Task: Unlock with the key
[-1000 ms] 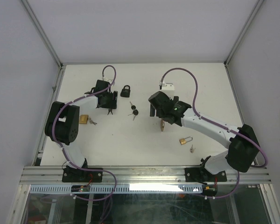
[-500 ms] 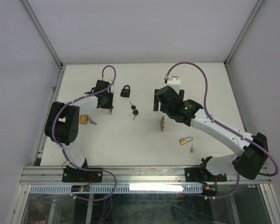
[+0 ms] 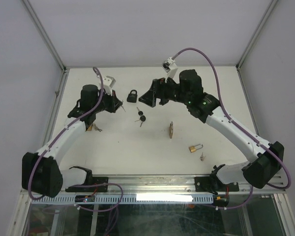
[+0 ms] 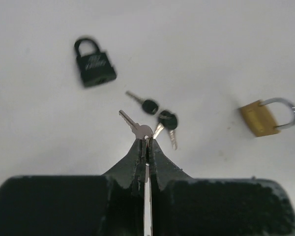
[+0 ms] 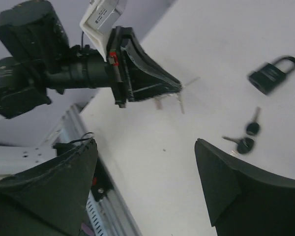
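Just left of black padlock [image 3: 132, 96]: left gripper [image 3: 117, 104], pinched tight on silver key [image 4: 135, 127] by its bow, blade jutting past the fingertips.
Just right of black padlock: right gripper [image 3: 148, 98], jaws spread wide, holding nothing.
Near side of black padlock: two black-headed keys [image 3: 140, 118], loose on table [image 3: 88, 157].
Risk, slip: thin pinch; key may twist on meeting the keyway.
Risk, padlock: unheld; likely slides when pushed.
Risk, arms: both crowd one padlock; may collide.

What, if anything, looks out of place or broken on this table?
Nothing looks broken or spilled. A black padlock, brass padlocks and two black-headed keys lie scattered loose on the table, which looks untidy but not wrong. The left gripper pinches a silver key; the right gripper is open and empty.
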`<move>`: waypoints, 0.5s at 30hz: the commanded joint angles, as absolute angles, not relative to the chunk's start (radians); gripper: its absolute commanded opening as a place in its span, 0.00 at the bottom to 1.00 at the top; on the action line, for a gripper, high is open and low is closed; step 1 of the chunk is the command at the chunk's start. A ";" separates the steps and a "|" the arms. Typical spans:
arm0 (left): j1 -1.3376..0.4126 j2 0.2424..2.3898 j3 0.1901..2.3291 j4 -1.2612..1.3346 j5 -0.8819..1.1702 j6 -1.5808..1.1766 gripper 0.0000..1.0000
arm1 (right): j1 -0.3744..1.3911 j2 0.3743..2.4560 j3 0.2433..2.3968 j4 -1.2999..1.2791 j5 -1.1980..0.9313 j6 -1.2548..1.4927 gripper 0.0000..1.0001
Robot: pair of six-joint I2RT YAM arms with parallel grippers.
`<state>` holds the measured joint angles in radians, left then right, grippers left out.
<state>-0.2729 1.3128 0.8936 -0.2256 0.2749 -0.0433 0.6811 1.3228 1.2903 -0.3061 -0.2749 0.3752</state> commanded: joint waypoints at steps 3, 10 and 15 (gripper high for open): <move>-0.272 1.079 0.886 0.117 0.578 -0.077 0.00 | 0.650 1.377 1.351 0.093 -0.731 0.521 0.79; -0.326 0.962 0.871 0.257 0.608 -0.079 0.00 | 0.657 1.426 1.362 0.176 -0.603 0.679 0.66; -0.370 0.939 0.866 0.306 0.598 -0.051 0.00 | 0.700 1.428 1.349 0.230 -0.524 0.691 0.61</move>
